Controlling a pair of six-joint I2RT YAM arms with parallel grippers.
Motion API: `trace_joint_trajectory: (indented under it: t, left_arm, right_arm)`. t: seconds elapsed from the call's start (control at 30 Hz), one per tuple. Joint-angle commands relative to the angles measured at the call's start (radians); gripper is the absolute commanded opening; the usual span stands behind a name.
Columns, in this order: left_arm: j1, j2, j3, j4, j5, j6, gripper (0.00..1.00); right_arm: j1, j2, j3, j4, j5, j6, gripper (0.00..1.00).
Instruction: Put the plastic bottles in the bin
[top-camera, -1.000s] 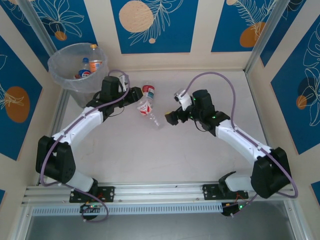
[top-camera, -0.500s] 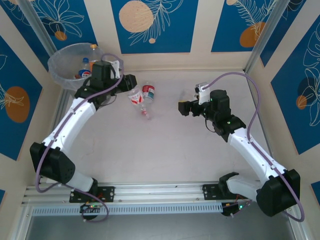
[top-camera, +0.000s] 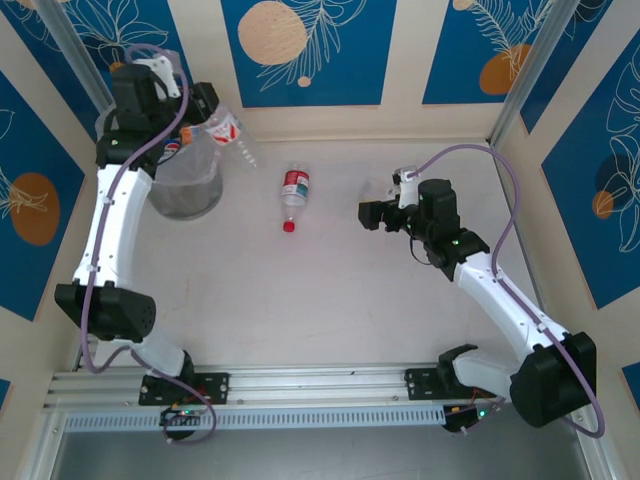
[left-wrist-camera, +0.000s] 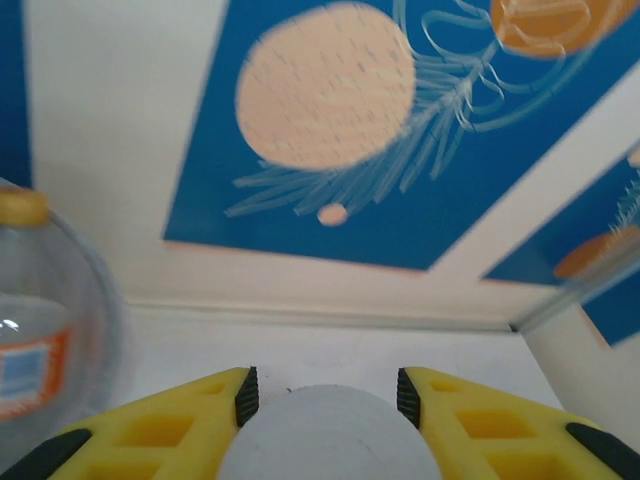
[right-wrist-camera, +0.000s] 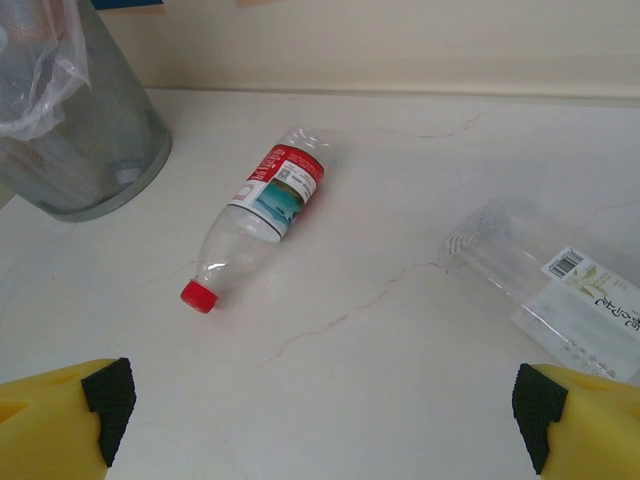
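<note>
Your left gripper (top-camera: 200, 103) holds a crushed bottle (top-camera: 226, 130) at the bin's (top-camera: 185, 195) two o'clock, right gripper (top-camera: 370, 213) released; some binned, red-capped bottle (top-camera: 293, 187) waits.

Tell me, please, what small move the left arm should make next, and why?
Probably carry the left tool a little further over the bin before letting go. It is still holding the crushed bottle, which in the top view hangs by the bin's right rim rather than over its middle, so released here it might catch the rim or fall outside.
</note>
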Motion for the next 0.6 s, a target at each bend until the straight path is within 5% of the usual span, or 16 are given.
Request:
trace_joint_trajectory:
  t: [0.0, 0.3, 0.57]
  left_arm:
    - [0.051, 0.024, 0.065, 0.118, -0.045, -0.027, 0.42]
    - [0.145, 0.042, 0.138, 0.25, -0.103, -0.001, 0.43]
    - [0.193, 0.065, 0.165, 0.14, -0.227, 0.088, 0.43]
  right_arm:
    - [-0.004, -0.001, 0.011, -0.001, -0.029, 0.02, 0.99]
    - [0.0, 0.008, -0.006, 0.01, -0.049, 0.041, 0.99]
    - [0.001, 0.028, 0.008, 0.005, -0.05, 0.038, 0.99]
